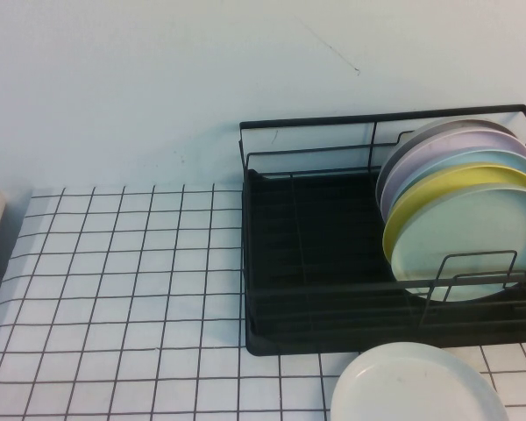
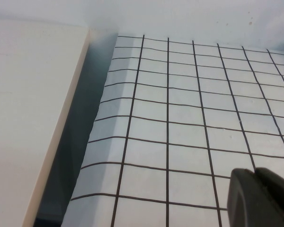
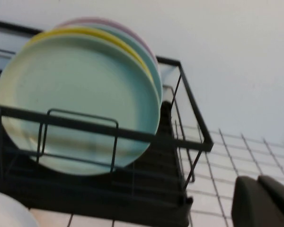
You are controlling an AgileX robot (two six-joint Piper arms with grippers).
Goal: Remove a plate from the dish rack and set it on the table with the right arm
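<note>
I see the plate (image 1: 418, 386) lying flat on the table (image 1: 123, 289), just in front of the rack (image 1: 316, 254). No readable writing anywhere. Left gripper (image 2: 261, 197) hovers over the table, right gripper (image 3: 264, 202) beside the rack; can't tell either's fingers.

The high camera is looking steeply down from the robot's side at the table (image 1: 114, 289), the dish rack (image 1: 316, 263) and the wall behind. The left wrist camera is skimming low over the grid, its left gripper (image 2: 262, 198) sitting dark in the near corner. The right wrist camera is facing the rack from close beside it, past the right gripper (image 3: 265, 203). It is sharing the rack, the mint-green plate (image 3: 80, 101) and the white plate (image 1: 416, 386) with the high view.
</note>
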